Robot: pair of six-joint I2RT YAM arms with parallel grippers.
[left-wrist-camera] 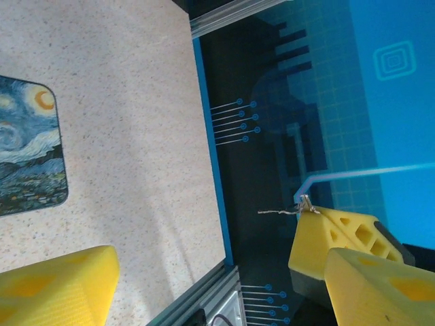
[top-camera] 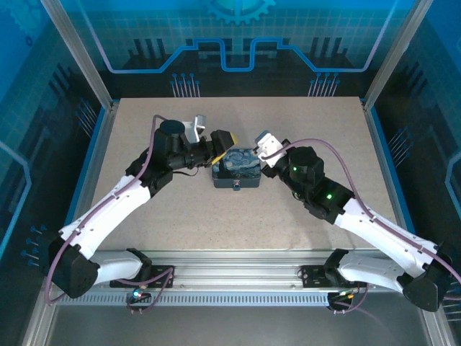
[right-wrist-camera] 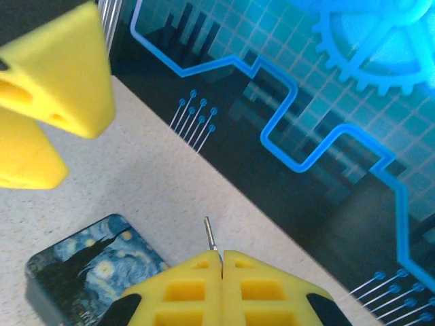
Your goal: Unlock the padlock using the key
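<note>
**Speckled table, key pinched beside the tin**

From above, the table (top-camera: pixel 144 209) is sitting inside blue circuit-patterned walls (top-camera: pixel 238 43), and the tin (top-camera: pixel 234 169) is lying flat near its middle. Both arms are reaching in to the tin's far side. The left claw (top-camera: pixel 222 144) is hanging near its far-left corner and the right claw (top-camera: pixel 261 151) near its far-right one. At this height the padlock (top-camera: pixel 236 189) is appearing as a tiny bluish speck at the middle of the tin's near wall, too small for detail.

The right wrist camera is making plain what is too small from above. The right claw's yellow fingers (right-wrist-camera: pixel 183 292) are pressing together on the key (right-wrist-camera: pixel 211 234), whose thin shaft is sticking out past the tips, just beyond the tin.

The left wrist camera is showing the left claw's fingers (left-wrist-camera: pixel 54 292) standing wide apart over bare table.

The tin's painted lid is sitting closed, hiding its contents.
</note>
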